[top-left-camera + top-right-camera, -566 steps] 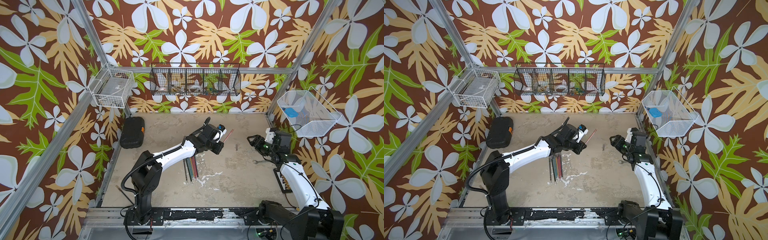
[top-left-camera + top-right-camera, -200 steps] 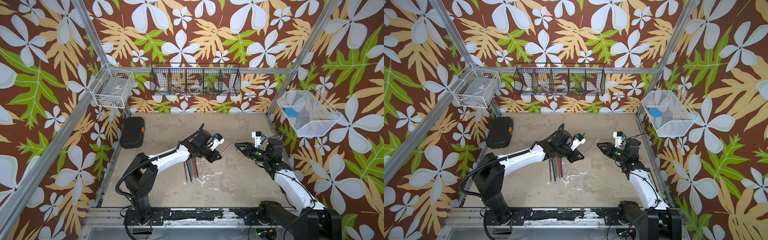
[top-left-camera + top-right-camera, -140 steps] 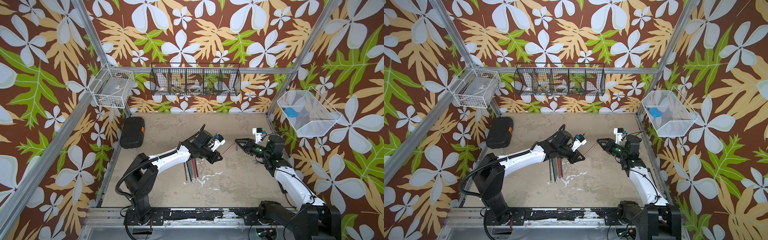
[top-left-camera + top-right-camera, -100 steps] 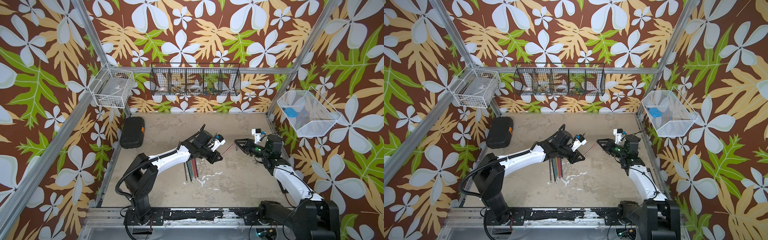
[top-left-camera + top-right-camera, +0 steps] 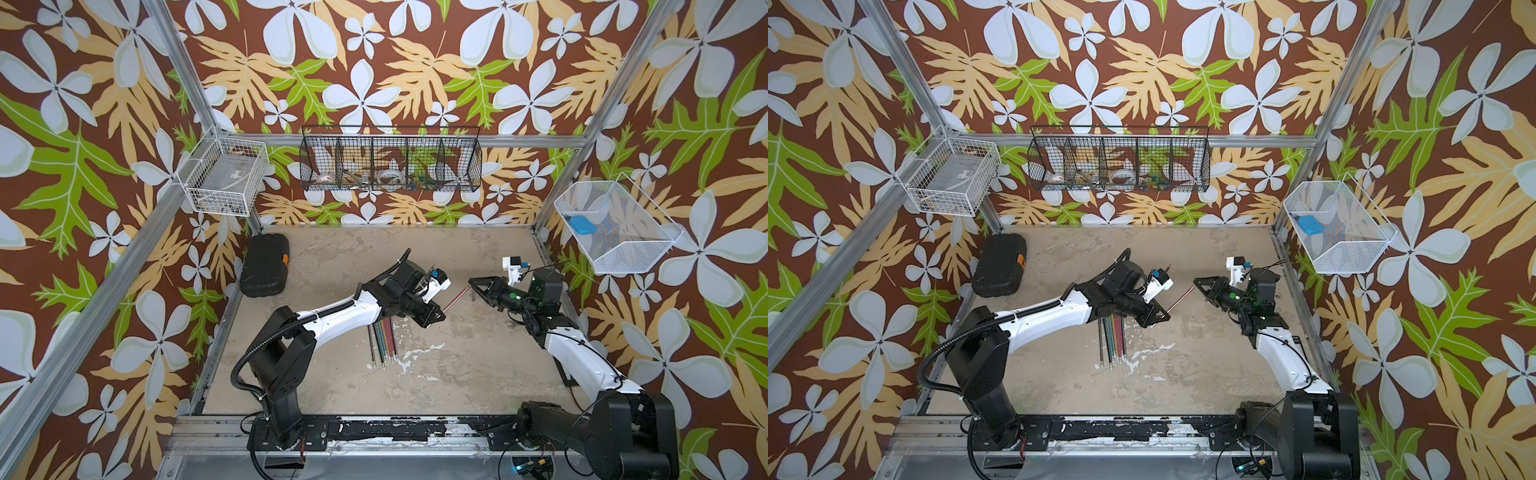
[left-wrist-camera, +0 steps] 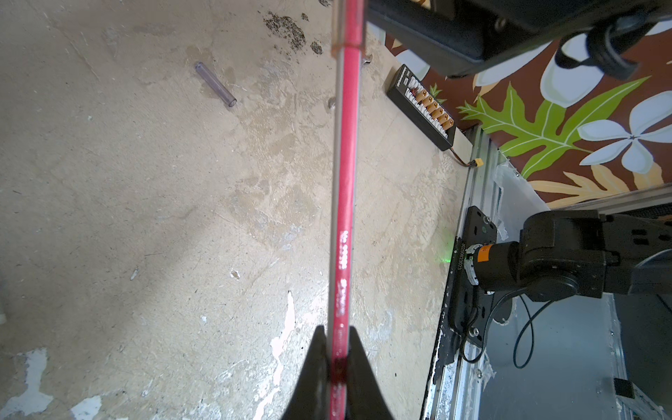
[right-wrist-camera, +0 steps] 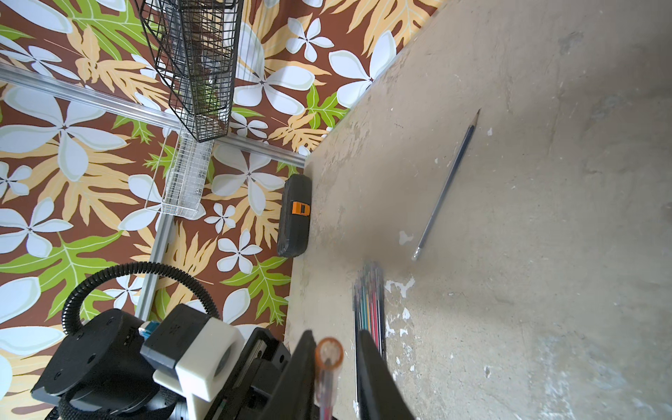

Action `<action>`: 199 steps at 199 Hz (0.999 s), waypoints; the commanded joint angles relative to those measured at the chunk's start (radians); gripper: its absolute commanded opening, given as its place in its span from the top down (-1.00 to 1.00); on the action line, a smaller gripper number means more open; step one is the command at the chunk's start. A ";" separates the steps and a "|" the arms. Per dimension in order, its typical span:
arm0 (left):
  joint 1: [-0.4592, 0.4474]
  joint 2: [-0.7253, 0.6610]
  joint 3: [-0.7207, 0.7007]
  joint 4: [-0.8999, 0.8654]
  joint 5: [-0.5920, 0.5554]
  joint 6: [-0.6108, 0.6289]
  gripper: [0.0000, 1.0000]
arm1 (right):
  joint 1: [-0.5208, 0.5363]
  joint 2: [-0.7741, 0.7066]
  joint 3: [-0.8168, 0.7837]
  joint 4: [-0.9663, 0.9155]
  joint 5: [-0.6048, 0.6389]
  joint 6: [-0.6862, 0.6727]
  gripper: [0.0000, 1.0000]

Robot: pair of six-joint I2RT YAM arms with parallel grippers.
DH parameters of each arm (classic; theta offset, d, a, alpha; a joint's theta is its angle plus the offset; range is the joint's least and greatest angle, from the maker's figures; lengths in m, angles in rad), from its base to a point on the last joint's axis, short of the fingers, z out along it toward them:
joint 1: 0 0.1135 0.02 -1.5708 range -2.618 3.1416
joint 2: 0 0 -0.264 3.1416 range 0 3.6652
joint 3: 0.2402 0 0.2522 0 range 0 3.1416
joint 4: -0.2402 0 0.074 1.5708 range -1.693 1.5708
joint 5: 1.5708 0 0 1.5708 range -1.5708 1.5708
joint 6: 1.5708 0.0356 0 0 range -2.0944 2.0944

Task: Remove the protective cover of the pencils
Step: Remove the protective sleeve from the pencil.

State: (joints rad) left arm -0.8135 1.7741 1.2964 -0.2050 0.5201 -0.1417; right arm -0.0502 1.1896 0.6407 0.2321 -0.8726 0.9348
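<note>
My left gripper (image 5: 440,313) (image 6: 336,332) is shut on a red pencil (image 5: 455,298) (image 6: 343,182), holding it in the air and pointing it at the right arm. The pencil's far end wears a clear protective cover (image 6: 345,22) (image 7: 329,354) with an orange rim. My right gripper (image 5: 471,283) (image 7: 332,340) is open with that cover tip between its jaws. One finger (image 7: 302,360) lies against the cover and a gap shows at the other. The rest of the pencils (image 5: 383,343) (image 7: 369,302) lie bundled on the table under the left arm.
A loose clear cover (image 6: 215,84) and a single black pencil (image 7: 445,185) lie on the table. A black case (image 5: 266,270) sits at the back left. A black connector strip (image 6: 422,107) lies by the right edge. Wire baskets (image 5: 390,160) hang on the walls.
My right gripper has moved left up to the red pencil's covered tip and its jaws have narrowed around it. The left gripper has kept its hold and moved a little toward the front.
</note>
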 commanded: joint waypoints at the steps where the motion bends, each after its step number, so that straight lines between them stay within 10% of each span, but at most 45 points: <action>1: -0.001 0.001 0.006 0.007 0.009 -0.002 1.00 | 0.001 0.004 -0.003 0.040 -0.014 0.008 0.52; 199: -0.004 0.003 0.007 0.000 -0.019 -0.008 1.00 | 0.021 0.064 0.072 0.003 0.059 0.002 1.00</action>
State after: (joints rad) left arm -0.8143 1.7786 1.2968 -0.1974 0.4999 -0.1539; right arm -0.0257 1.2392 0.6876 0.2226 -0.8673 0.9569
